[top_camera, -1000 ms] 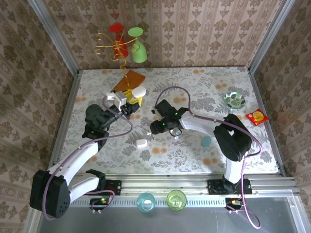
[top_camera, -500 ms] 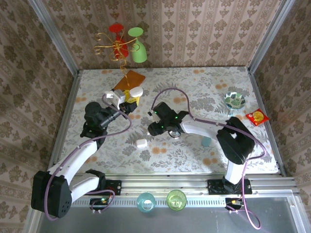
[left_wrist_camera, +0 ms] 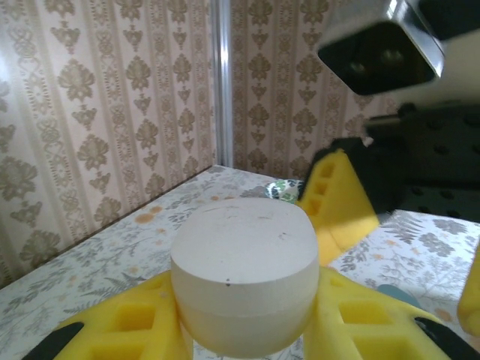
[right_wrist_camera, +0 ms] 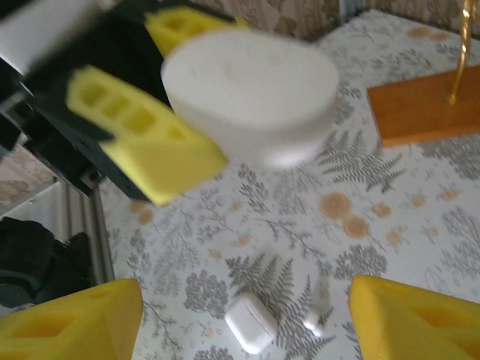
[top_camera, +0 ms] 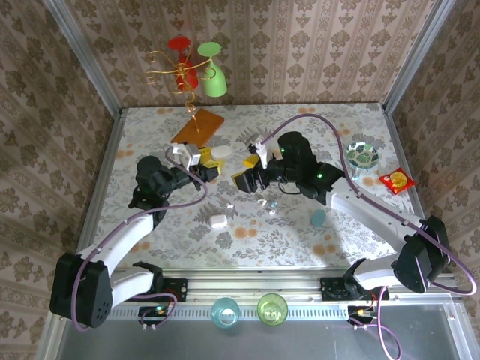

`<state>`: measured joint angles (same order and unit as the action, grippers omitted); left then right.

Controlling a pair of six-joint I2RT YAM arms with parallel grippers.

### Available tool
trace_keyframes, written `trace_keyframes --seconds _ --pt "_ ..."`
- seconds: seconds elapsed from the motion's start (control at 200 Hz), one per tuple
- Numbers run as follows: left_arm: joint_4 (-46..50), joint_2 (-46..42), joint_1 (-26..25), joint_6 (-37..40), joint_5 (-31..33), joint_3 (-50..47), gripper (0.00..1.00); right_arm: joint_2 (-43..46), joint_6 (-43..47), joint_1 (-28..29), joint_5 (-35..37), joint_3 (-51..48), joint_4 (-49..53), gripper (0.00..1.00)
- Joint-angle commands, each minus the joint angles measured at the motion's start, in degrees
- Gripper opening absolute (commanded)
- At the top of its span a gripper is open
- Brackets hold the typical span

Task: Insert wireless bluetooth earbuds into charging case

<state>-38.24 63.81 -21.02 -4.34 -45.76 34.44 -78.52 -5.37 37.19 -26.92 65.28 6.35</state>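
While the left jaws hold it up for the right jaws, clenched on the round white case (left_wrist_camera: 244, 281) with yellow fingers (left_wrist_camera: 127, 330) on either flank, the case hangs clear above the worktop (top_camera: 322, 127), towards the rear left of centre. Right jaws: released, spread wide, nothing between them; they hover just beside the case, facing it. Case looks closed, with a seam running round it below the domed top and no gap showing. Earbuds (top_camera: 262, 202) lie loose on the worktop below and to the near side of the right jaws, small glossy bits, apart from one another. One more earbud (right_wrist_camera: 313, 322) sits just beside a small white rectangular case (right_wrist_camera: 251, 324); from above these pieces are too tiny to count with confidence. Step in hand, as I judge it: presenting the round case so the lid can be opened; no earbud lifted yet, so the task is early. Next move likely calls for the right jaws to catch the lid edge at the seam while the left holds steady, then go down for an earbud.
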Motion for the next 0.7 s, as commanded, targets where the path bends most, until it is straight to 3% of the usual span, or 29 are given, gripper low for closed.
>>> trace_keyframes --seconds 0.0,0.235,0.695 --pt "-2.74 -0.13 -0.55 -0.23 -4.47 -0.96 0.28 -0.84 -2.25 -1.04 -3.68 3.29 -4.05 0.74" --pt "-3.54 -0.54 -1.30 -0.14 -6.99 -1.73 0.28 -5.70 -2.91 -1.85 -2.17 7.01 -4.21 0.73" --pt "-6.48 -0.46 -1.68 -1.55 -8.50 -2.88 0.28 -6.61 -2.81 -3.43 1.20 9.09 -4.59 0.72"
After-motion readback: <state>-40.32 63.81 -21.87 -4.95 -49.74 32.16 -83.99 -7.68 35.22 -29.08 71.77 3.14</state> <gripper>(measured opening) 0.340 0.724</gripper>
